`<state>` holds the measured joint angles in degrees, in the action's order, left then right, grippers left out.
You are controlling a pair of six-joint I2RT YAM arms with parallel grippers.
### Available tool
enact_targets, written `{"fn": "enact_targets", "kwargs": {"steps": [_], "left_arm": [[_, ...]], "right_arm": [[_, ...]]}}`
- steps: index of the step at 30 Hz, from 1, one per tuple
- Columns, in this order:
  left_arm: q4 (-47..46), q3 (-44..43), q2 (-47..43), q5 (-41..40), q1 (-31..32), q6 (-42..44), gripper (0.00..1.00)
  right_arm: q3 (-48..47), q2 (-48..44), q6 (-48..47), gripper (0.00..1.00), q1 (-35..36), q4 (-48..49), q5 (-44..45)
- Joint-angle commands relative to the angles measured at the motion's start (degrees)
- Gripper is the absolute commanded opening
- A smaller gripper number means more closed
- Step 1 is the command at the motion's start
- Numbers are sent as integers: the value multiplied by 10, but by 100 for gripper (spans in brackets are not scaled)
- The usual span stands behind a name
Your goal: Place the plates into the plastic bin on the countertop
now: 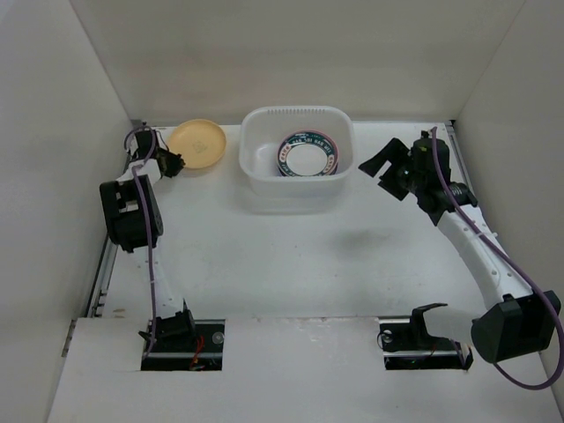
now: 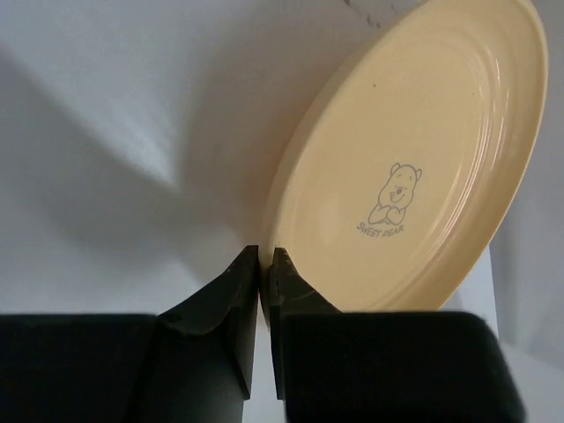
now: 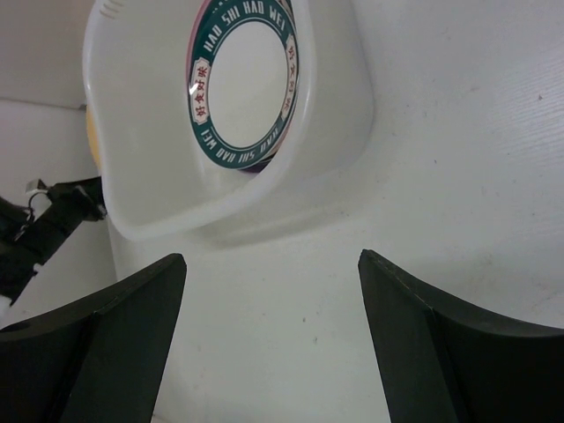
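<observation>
Left wrist: bear print [image 2: 395,199] on yellow plate [image 2: 441,115]

Three plain white walls close the space in: a far wall [image 1: 300,53], a left wall [image 1: 44,176] and a right wall [image 1: 529,106], meeting in straight corners. Between them lies the flat white countertop [image 1: 291,264]. A metal rail [image 1: 104,273] runs along its left edge at the foot of the left wall. Along the near edge sits a white panel [image 1: 300,379] with two dark rectangular cut-outs [image 1: 211,337]. The light is soft and even, leaving a faint grey shadow [image 1: 361,238] right of centre.
</observation>
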<state>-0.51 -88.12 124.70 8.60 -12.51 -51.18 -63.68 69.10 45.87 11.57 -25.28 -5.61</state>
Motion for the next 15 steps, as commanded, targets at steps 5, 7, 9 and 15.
{"fn": "enact_targets", "kwargs": {"steps": [5,7,9,15], "left_arm": [[-19,53,-299,58,-3,47,5],[-4,37,-331,93,22,60,6],[25,9,-346,124,65,78,6],[81,-35,-316,131,220,145,8]], "right_arm": [[12,-9,-2,84,-9,51,-18],[18,-15,-5,84,-11,55,-10],[23,-20,-12,84,-15,52,-6],[52,-59,-39,85,-22,27,12]]}}
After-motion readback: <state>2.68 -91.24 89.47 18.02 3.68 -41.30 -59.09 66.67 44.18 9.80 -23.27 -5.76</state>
